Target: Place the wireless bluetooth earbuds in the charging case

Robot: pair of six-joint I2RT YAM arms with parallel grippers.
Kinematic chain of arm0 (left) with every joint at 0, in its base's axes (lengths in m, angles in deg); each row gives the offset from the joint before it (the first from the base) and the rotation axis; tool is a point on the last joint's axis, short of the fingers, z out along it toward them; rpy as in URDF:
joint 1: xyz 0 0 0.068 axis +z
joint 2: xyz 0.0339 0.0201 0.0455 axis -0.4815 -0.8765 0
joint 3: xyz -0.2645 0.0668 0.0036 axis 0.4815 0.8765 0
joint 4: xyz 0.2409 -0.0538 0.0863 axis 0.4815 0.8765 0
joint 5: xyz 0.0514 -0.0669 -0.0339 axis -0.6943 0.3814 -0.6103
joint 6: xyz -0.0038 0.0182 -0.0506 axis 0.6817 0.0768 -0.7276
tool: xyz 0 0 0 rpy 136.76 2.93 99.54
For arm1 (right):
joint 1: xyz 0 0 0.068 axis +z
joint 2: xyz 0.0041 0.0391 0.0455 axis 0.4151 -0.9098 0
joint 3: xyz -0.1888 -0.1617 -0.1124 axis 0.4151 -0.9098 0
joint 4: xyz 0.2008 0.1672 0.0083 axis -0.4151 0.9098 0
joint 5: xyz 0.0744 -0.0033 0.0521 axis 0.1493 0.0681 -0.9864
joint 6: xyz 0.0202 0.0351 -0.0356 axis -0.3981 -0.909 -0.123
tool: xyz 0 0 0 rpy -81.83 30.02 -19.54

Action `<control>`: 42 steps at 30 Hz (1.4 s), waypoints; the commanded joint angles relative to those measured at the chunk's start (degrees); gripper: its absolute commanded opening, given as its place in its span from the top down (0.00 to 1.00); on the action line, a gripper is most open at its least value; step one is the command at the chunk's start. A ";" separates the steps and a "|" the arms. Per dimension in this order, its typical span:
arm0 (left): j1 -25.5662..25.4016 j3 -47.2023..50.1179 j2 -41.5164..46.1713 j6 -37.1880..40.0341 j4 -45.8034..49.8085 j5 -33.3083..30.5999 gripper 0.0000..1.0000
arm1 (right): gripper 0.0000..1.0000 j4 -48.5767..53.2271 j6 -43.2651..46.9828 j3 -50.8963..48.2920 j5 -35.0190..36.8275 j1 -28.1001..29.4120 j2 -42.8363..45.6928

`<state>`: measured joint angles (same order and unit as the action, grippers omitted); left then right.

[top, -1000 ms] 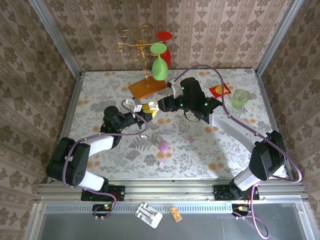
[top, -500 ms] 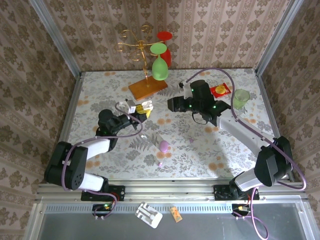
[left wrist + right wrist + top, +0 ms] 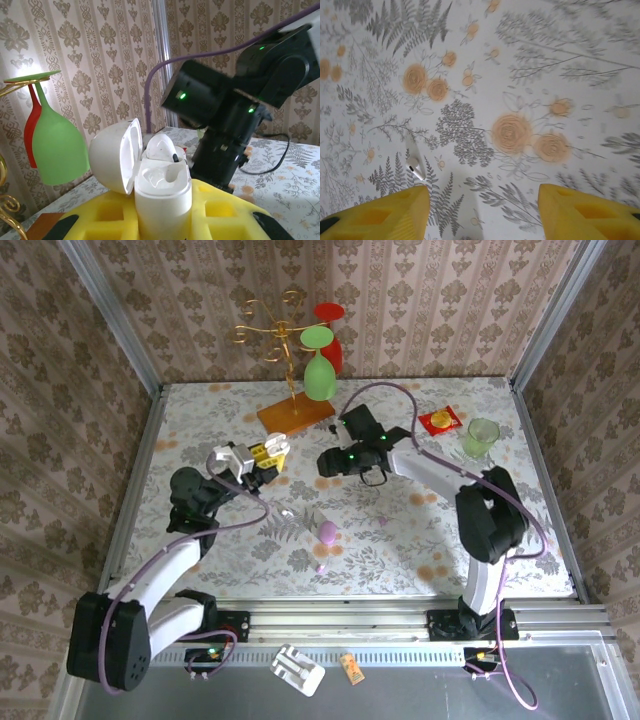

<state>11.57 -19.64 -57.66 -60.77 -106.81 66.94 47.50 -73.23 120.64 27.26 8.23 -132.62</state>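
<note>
Floral table (image 3: 485, 100) — earbud (image 3: 415, 169) lies apparently well below right claw (image 3: 482, 197).

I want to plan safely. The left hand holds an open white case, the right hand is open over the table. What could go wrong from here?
The white earbud lies well below the right hand, off to one side, so closing now would grasp nothing. The white case stands open in the left hand; a push during insertion might tilt it.

Charging case (image 3: 162, 200) base cut off — fingers (image 3: 227, 212) cropped.
</note>
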 commanded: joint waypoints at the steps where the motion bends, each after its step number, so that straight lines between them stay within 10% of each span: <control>1: -0.14 -1.60 3.54 2.22 5.07 -1.41 0.94 | 0.41 7.16 3.56 6.33 -2.92 2.57 -5.20; 8: 0.80 -2.16 8.06 3.17 10.72 -12.97 1.00 | 0.43 11.45 8.72 16.68 -7.55 7.56 -15.18; 18: 1.63 -4.11 13.04 3.19 19.76 -19.25 1.00 | 0.45 24.14 15.59 31.86 4.11 13.98 -26.10; 30: 3.01 -3.34 14.42 2.66 20.33 -18.00 0.99 | 0.50 45.08 17.24 57.69 13.01 18.12 -40.66; 42: 3.59 -2.89 12.87 1.60 18.59 -16.49 0.99 | 0.56 48.62 16.63 63.28 12.53 18.31 -44.62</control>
<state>14.63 -21.61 -44.74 -58.74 -87.05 49.19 92.66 -56.80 181.40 39.24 26.41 -175.94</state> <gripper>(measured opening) 0.197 0.439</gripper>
